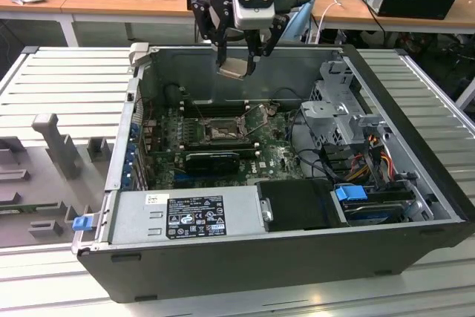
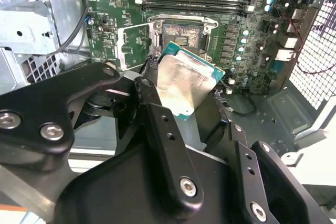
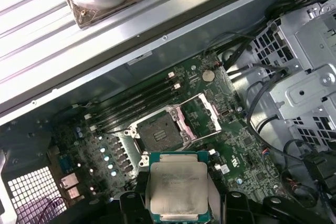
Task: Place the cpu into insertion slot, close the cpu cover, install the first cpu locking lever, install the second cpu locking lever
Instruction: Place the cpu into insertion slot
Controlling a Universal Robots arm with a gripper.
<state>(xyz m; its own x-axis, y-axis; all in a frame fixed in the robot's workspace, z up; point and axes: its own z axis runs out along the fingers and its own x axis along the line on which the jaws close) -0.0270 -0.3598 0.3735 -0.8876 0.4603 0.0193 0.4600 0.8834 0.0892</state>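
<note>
We hold the cpu (image 1: 234, 69), upper centre of the exterior view, fingers (image 2: 160, 127) clamped on its edges. Light, stiff, likely fragile contacts: edge grip only.

The computer case (image 1: 245, 272) lies open on its upper side, and the gripper (image 1: 237, 64), clamped on the cpu (image 1: 232, 70), hangs in free air above the motherboard — nothing stands between it and the insertion slot (image 1: 221, 131). The cpu cover (image 3: 210, 111) stands swung off to one side of the slot, leaving the socket bare. Obstacles ring it: the memory slots (image 1: 211, 108) just beside it toward the rear wall, a long black block (image 1: 211, 161) on the near side, loose cables (image 1: 304, 135) and the metal drive cage (image 1: 345, 116) on the exterior view's right — and the power supply (image 1: 185, 217) along the front.
</note>
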